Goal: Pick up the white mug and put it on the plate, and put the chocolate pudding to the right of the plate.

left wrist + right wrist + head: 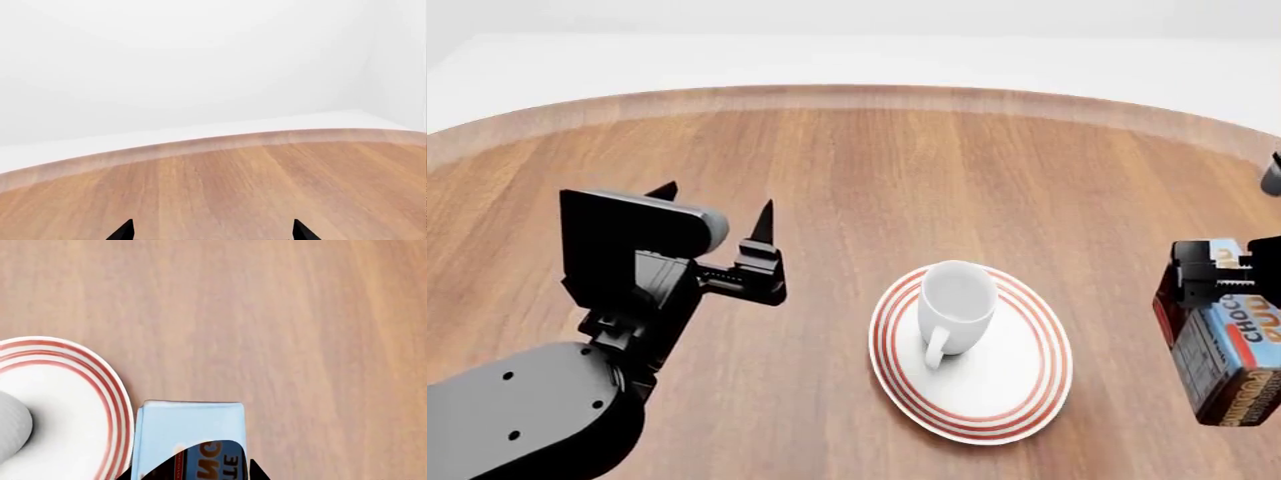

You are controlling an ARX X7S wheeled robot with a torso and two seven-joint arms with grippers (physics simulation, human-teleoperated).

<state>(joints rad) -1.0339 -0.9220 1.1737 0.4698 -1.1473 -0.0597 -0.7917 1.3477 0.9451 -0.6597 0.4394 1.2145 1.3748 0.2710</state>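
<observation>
The white mug [958, 298] stands upright on the plate [1024, 398], handle toward me. Its side shows in the right wrist view [10, 430], beside the plate's red-ringed rim [110, 390]. My right gripper [1217, 272] is shut on the chocolate pudding [1232, 352], holding the box just right of the plate. In the right wrist view the box [190, 425] sits between the jaws of that gripper [191, 475]; I cannot tell whether it touches the table. My left gripper [714, 205] is open and empty, left of the plate. It also shows in its wrist view [213, 235], over bare wood.
The round wooden table [868, 150] has its curved far edge [220, 142] against a white floor. A small dark thing [1272, 176] is cut off by the right edge of the head view.
</observation>
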